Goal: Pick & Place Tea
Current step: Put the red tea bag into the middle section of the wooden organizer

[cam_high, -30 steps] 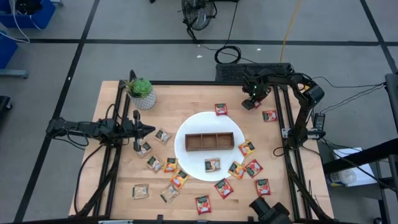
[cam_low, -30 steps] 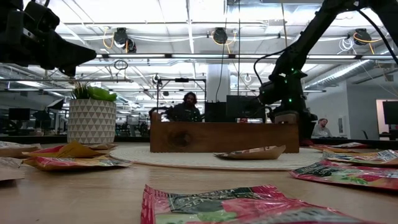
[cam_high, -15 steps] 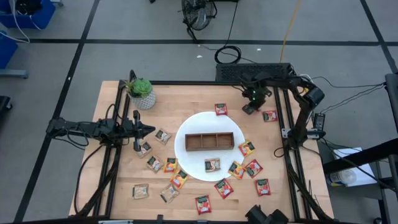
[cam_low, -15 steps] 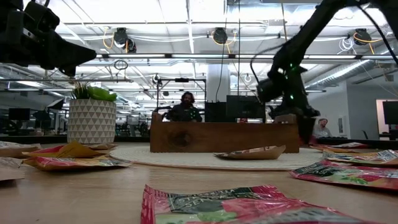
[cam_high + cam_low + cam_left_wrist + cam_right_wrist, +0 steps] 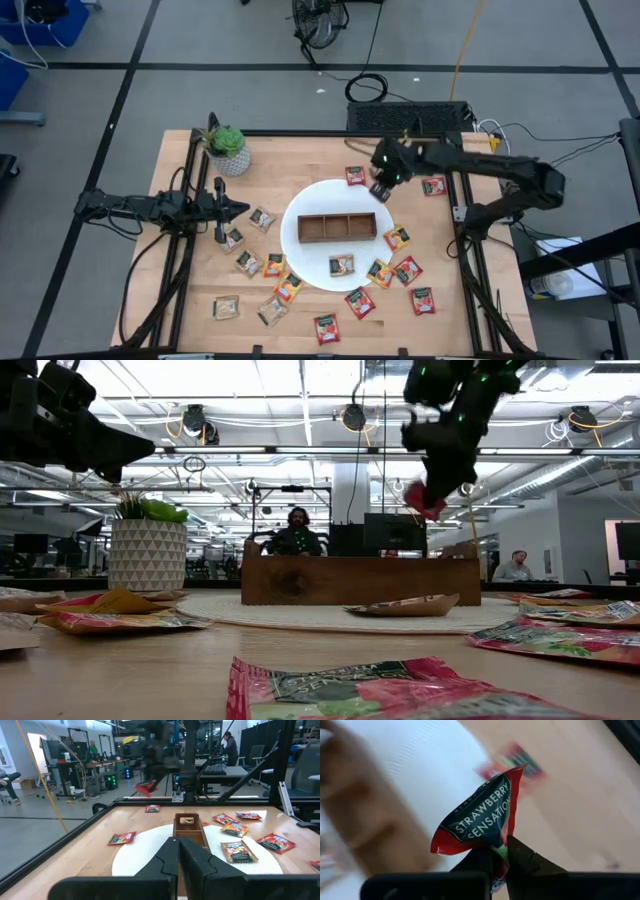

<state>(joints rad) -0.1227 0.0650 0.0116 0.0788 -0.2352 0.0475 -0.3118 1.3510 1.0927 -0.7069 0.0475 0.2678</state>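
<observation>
My right gripper (image 5: 381,188) hovers over the far right rim of the white plate (image 5: 300,208), shut on a red tea sachet (image 5: 480,820) that also shows in the low view (image 5: 425,498). The brown wooden tray (image 5: 337,227) stands on the plate. Beside it, one sachet (image 5: 342,265) lies flat on the plate. Several other sachets lie flat on the table around the plate, among them a red one (image 5: 355,176) at the far side. My left gripper (image 5: 235,209) waits shut at the table's left, pointing level toward the plate. My right gripper pinches the red sachet between its two fingers at one edge (image 5: 496,851). The rest of the sachet sticks out past the fingertips, bent. The fingers slant down from the table's far right. The sachet hangs tilted below them (image 5: 425,498), clear of table and plate.
A potted plant (image 5: 228,148) stands at the far left corner. Sachets crowd the near side (image 5: 360,302) and right side (image 5: 433,185) of the plate. People sit in the room beyond the table's far edge.
My right gripper has risen from the table's far right and swung toward the plate, tipping less steeply. The red sachet that lay on the table under it now hangs lifted clear, above the plate's far right rim.
</observation>
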